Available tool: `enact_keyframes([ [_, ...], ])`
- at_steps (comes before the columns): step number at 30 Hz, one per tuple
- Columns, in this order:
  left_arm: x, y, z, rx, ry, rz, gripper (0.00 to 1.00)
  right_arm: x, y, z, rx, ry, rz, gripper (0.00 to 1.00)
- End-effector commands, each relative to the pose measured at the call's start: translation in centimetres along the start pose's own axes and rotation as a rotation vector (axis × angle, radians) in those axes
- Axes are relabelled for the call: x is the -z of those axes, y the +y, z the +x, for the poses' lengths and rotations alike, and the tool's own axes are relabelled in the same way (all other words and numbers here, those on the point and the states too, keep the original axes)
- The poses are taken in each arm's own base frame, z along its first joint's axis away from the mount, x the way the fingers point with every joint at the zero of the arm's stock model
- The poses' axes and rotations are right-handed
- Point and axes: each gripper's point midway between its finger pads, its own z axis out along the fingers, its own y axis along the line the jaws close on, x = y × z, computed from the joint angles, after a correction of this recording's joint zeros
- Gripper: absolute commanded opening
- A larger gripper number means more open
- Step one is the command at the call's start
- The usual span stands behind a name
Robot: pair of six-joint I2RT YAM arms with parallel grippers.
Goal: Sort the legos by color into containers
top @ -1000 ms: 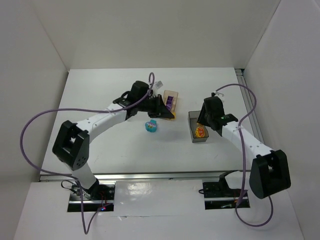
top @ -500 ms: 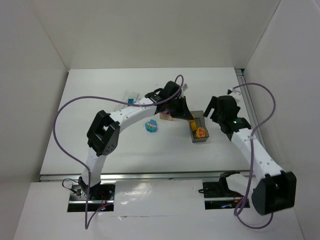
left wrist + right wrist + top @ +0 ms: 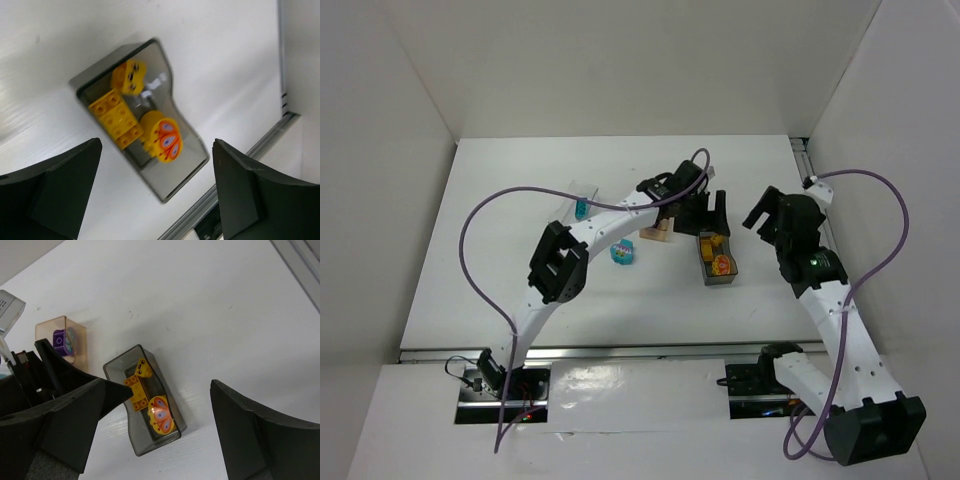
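Reaching across the white table (image 3: 520, 270) in the top view, the left gripper (image 3: 703, 214) hung with its jaws spread wide and empty over the far end of the dark grey rectangular plastic tray (image 3: 720, 281), which held yellow-orange plastic bricks (image 3: 721, 263). Just left of it the tan translucent rectangular tray (image 3: 656, 233) showed partly from under the arm. Farther left stood the clear transparent plastic tray (image 3: 584, 190) with a small cyan brick (image 3: 579, 209) in it. A speckled cyan-teal brick (image 3: 622, 252) lay loose on the table, near the tan tray and apart from it. The right gripper (image 3: 767, 208) hovered right of the grey tray, jaws parted, holding nothing.

In the left wrist view, both dark fingers (image 3: 55, 190) framed the grey tray from above. Three yellow pieces lay inside: a small one with eyes (image 3: 129, 75), a studded flat brick (image 3: 116, 117) and a round one with an orange butterfly face (image 3: 164, 140).

In the right wrist view, the open fingers (image 3: 250, 425) stood wide apart over bare table. The grey tray lay between them, and the tan tray beyond held a purple brick (image 3: 62, 340).
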Motion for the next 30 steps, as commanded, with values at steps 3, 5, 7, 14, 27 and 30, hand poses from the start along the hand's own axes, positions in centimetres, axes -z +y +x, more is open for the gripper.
enact_keyframes([
  [3, 7.5, -0.6, -0.8, -0.096, -0.102, -0.074, 0.91, 0.2, 3.0, 0.4, 0.038, 0.076, -0.153, 0.90],
  [5, 12.2, -0.2, -1.5, -0.112, -0.194, -0.138, 0.84, 0.0, 5.2, 1.0, 0.061, 0.110, -0.255, 0.90],
  [7, 14.2, 4.2, 0.2, -0.060, -0.185, -0.248, 0.73, 0.4, 8.0, 1.7, 0.079, 0.152, -0.361, 0.90],
  [14, 25.1, 16.2, 2.7, 0.201, -0.334, -0.444, 0.61, 1.0, 16.6, 9.9, 0.175, 0.269, -0.403, 0.90],
  [27, 33.1, 23.6, 5.4, 0.398, -0.472, -0.544, 0.79, -2.7, 24.5, 20.9, 0.119, 0.345, -0.202, 0.86],
  [30, 34.3, 23.8, 5.2, 0.415, -0.509, -0.517, 0.79, -3.8, 25.7, 21.6, 0.092, 0.344, -0.184, 0.86],
])
